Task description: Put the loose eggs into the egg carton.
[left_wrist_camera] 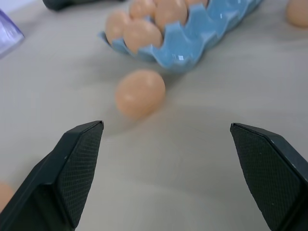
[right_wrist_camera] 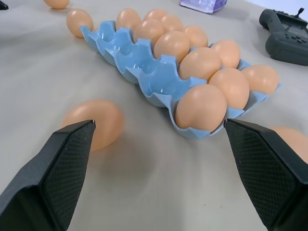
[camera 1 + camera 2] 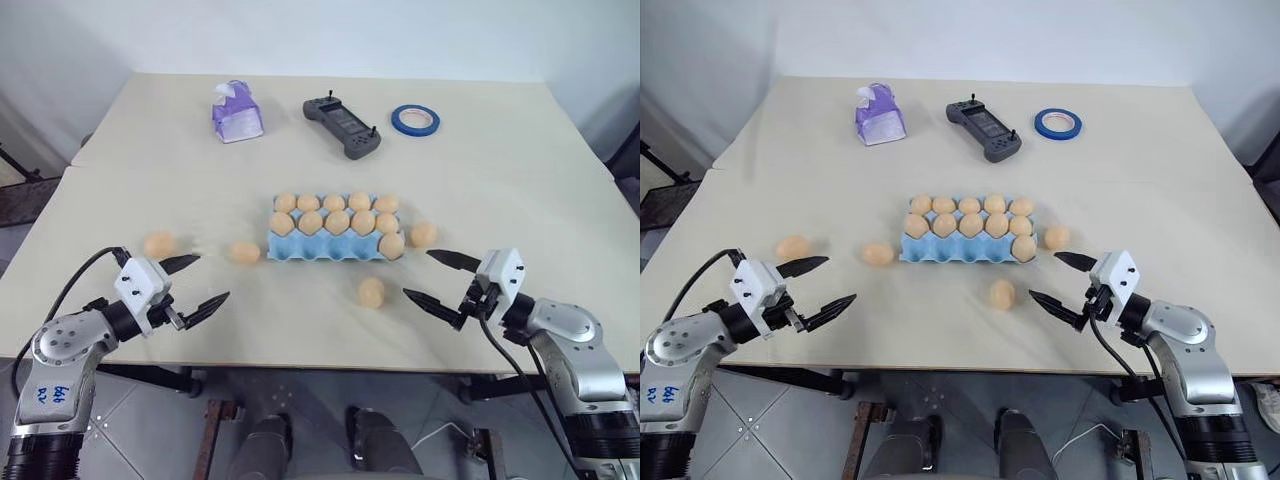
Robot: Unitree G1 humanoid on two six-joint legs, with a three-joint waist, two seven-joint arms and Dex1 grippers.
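- Left eye view shows a pale worktop [image 3: 500, 180] with the light blue egg carton [image 3: 330, 247] at its middle, between the two pincers and farther out than both.
- Carton holds eleven eggs: its two far rows are full, and one egg sits in the near row's cup closest to the right pincer. The other four near cups are bare.
- Left pincer [image 3: 199, 281] hovers over the near edge, fingers spread wide, holding nothing.
- Right pincer [image 3: 432, 276] hovers likewise, spread wide and empty.
- Four loose eggs lie on the worktop: one [image 3: 159, 244] just beyond the left pincer, one [image 3: 244, 252] between the left pincer and the carton, one [image 3: 371, 292] near the right pincer's lower fingertip, and one [image 3: 423, 235] just beside the carton's end, beyond the right pincer.
- Far beyond both pincers lie a purple tissue pack [image 3: 236, 112], a dark controller [image 3: 343, 125] and a blue tape roll [image 3: 415, 120].
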